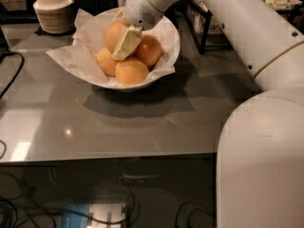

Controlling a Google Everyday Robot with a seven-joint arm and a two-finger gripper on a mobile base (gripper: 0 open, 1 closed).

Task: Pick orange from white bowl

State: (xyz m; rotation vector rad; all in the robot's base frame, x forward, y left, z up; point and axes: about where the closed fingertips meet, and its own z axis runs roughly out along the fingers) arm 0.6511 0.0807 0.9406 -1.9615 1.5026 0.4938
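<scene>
Beyond the white bowl point(142, 83) to its left you see stacked beige bowls point(52, 13), the orange point(113, 32) at the bowl's back left, your gripper point(124, 49) against it, grip width impossible to tell, arm point(247, 27) right of the bowl.

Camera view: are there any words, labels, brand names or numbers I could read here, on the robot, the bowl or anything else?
No text can be read anywhere in this view.
Robot arm: plain white, no marking seen.
End effector, down in the white bowl against the orange: no label seen.
Blue item under the table: too blurred to tell if it carries print.
</scene>
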